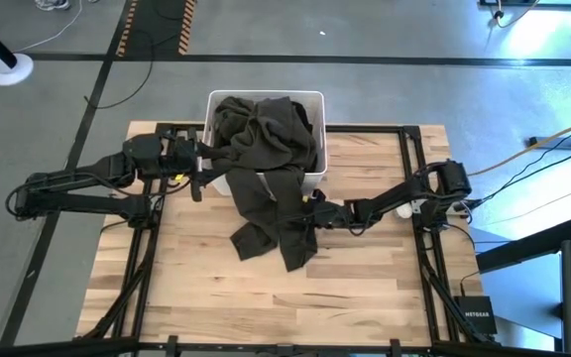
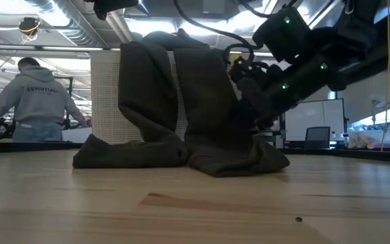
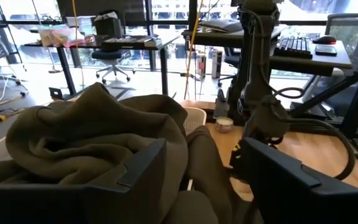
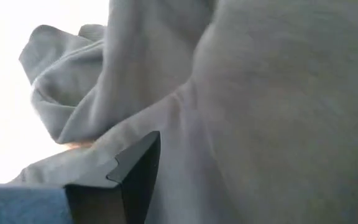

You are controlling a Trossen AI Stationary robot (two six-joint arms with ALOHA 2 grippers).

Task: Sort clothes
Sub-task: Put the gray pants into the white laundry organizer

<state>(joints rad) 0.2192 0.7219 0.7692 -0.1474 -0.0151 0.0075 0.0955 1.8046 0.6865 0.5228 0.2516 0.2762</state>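
One dark olive-green garment point(image 1: 266, 149) is heaped in the white bin point(image 1: 315, 97) at the table's far middle. It hangs over the bin's near rim, and its lower end point(image 1: 276, 238) lies on the table. The other clothes do not show. My left gripper point(image 1: 198, 178) is open at the bin's left side, and a fold of the garment point(image 3: 194, 186) lies between its fingers. My right gripper point(image 1: 312, 205) is part open at the part of the garment in front of the bin, a little above the table point(image 2: 246, 102). My right gripper reaches for the olive garment at the middle of its hanging part point(image 4: 185, 118), coming level from the table's right. Cloth covers one finger, so the number of layers cannot be told. The cloth below it reaches down onto the table.
The arms' black frame rails run along both sides of the table point(image 1: 142, 248). A small white object point(image 1: 404, 208) lies by the right arm's base. Bare wood lies near the front edge point(image 1: 285, 307). A person in a grey hoodie point(image 2: 36, 102) stands in the room behind.
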